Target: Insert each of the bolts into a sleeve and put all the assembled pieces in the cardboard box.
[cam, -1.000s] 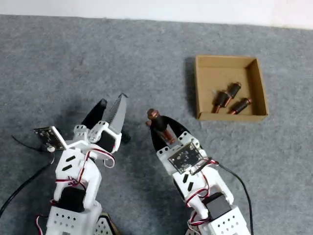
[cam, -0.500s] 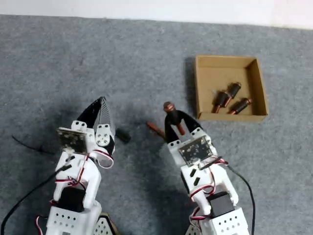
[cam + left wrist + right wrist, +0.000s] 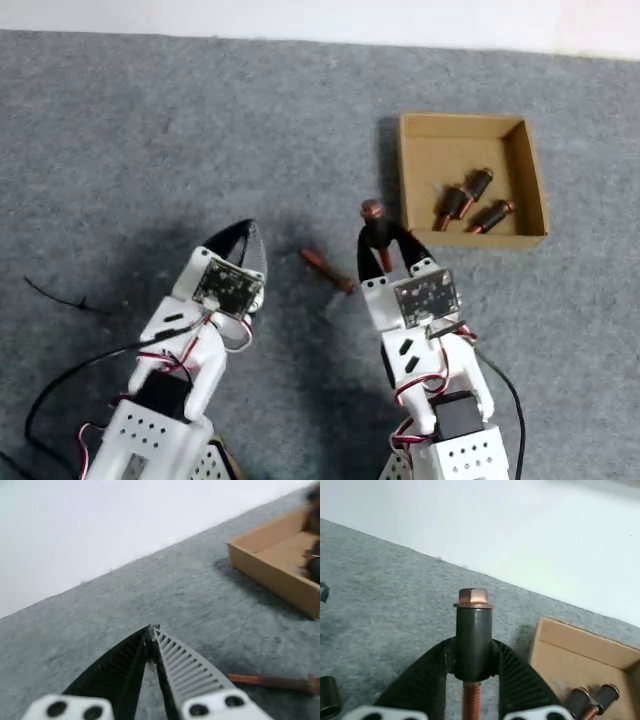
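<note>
Right fingers (image 3: 520, 677) pinch a sleeved bolt (image 3: 473, 635); left fingers (image 3: 185, 670) pressed together, empty. Three pieces (image 3: 468, 203) in box (image 3: 440, 155); bare bolt (image 3: 326, 268) and sleeve (image 3: 328, 697) wait on tabletop (image 3: 150, 120).

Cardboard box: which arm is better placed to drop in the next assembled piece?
Right. Right gripper: jaws clamped on the assembled piece, close to the cardboard box. Left gripper: jaws shut, empty, farther off.

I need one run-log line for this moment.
left gripper: shut, empty | right gripper: shut on sleeved bolt | cardboard box: three pieces inside | loose bolt: on carpet
</note>
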Action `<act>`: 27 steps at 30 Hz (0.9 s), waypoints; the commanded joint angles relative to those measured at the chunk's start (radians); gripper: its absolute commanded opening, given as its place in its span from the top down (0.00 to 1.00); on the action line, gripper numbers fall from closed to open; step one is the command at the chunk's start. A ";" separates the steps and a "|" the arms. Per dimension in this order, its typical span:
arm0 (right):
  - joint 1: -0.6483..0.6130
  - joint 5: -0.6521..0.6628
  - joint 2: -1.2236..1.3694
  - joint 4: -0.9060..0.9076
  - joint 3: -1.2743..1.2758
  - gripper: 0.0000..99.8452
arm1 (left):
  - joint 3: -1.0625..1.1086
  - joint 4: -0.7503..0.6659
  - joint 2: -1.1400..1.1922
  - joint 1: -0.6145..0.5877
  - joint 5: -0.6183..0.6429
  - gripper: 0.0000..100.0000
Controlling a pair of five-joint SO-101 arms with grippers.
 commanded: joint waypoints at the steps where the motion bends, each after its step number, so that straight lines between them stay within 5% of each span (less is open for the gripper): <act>1: 0.028 0.015 -0.012 0.022 0.091 0.99 | 0.016 -0.074 0.074 -0.018 -0.005 0.99; 10: 0.076 0.018 0.166 0.027 -0.101 0.99 | 0.007 -0.072 0.087 -0.022 -0.005 0.99; 27: 0.280 -0.322 1.636 -0.120 -1.084 0.99 | 0.007 -0.072 0.085 -0.022 -0.005 0.99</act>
